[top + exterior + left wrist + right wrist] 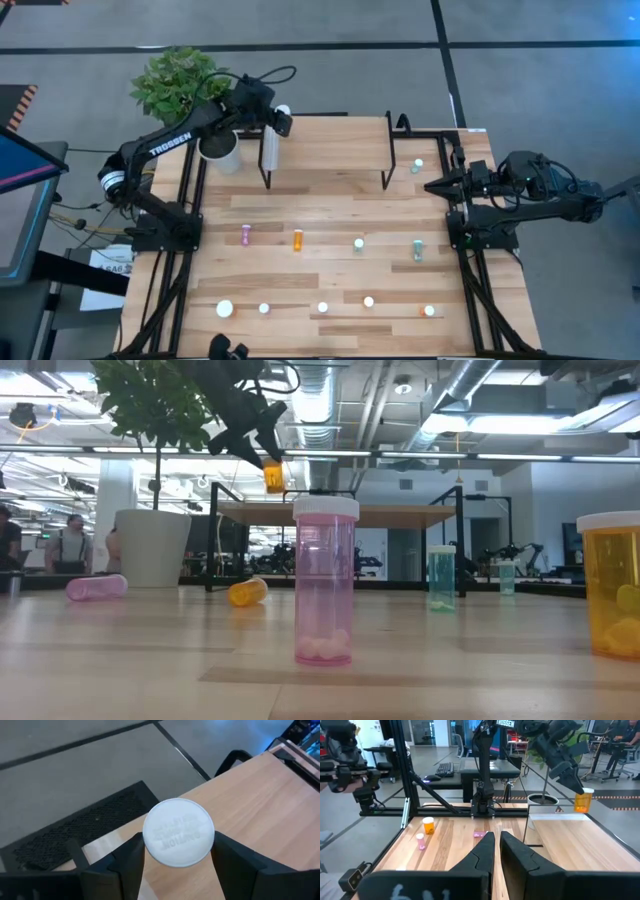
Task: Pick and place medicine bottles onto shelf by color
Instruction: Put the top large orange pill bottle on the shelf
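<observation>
The left gripper (281, 122) hangs over the shelf (330, 145) at about eleven o'clock on the worktop (340, 290), jaws clamped on an orange bottle (273, 477), one finger (127, 865) on each side just under its white cap (178, 839); gripping it there keeps it upright, and in the level view it is clear above the shelf top, so I judge it is about to be lowered onto that near-corner spot, just beside the white plant pot (220, 150). Over at three o'clock the right gripper (432, 186) waits at the worktop's edge, jaws together, holding nothing, well apart from the action so the arms don't cross. One pale teal bottle (417, 166) stands on the worktop to the right of the shelf, far from the orange one. The rest wait on the worktop: a pink bottle (246, 235) and another orange bottle (297, 239) lie tipped in the middle row, a teal bottle (418, 250) farther toward four o'clock, and more stand capped along the six o'clock edge. The risk I see is the shelf's corner: release too near the rim and it could topple
</observation>
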You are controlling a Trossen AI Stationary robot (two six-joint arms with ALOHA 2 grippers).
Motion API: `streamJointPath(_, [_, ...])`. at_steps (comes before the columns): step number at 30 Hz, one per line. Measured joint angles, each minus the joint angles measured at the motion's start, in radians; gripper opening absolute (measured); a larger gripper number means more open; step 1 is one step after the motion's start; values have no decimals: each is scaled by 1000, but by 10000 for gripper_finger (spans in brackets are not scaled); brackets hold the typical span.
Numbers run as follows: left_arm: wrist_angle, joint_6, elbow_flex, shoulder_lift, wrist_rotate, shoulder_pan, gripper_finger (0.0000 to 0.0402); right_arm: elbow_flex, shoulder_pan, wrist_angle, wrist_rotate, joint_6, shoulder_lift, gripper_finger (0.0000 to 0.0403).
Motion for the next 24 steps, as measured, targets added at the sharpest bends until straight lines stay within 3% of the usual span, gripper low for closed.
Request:
streamJointPath(6, [8, -2, 0, 12, -44, -1, 190, 0, 0, 0, 0, 0, 0, 56])
streamJointPath(16, [11, -9, 1, 118, -18, 1, 190, 0, 0, 0, 0, 0, 0, 56])
streamJointPath(24, [18, -3, 2, 125, -25, 1, 190, 0, 0, 0, 0, 0, 0, 56])
